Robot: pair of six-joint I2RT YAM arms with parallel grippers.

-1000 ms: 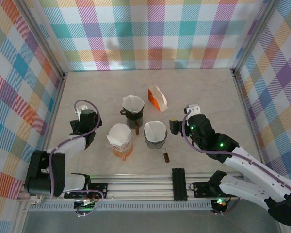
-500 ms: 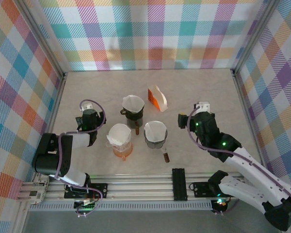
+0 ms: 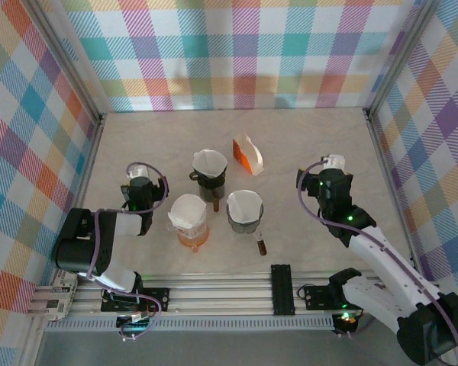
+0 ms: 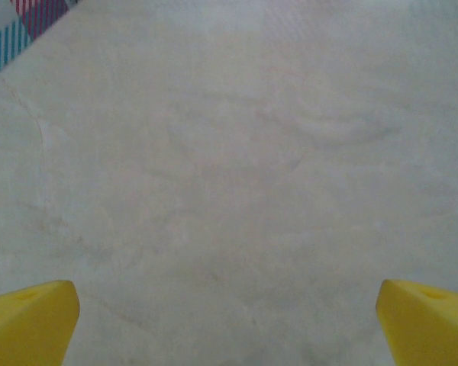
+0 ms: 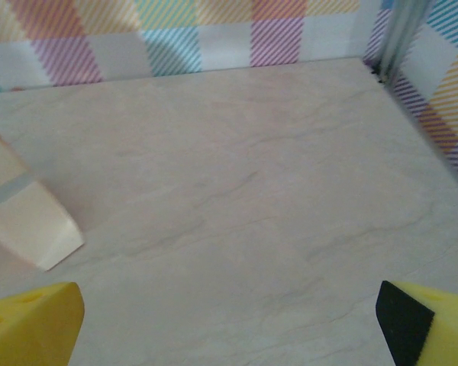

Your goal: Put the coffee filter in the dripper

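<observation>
- Left hand hovering over bare desk, left of drippers; fingers spread fully wide, gripping nothing.
- Right hand hovering right of drippers, also spread wide, empty.
- White coffee filter sitting inside orange dripper.
- Dark dripper and grey dripper also showing white paper inside; cannot tell which one task is meaning.
- Filter holder standing just behind them.
- Judging: placement looking done, only hands parking seeming left.
</observation>
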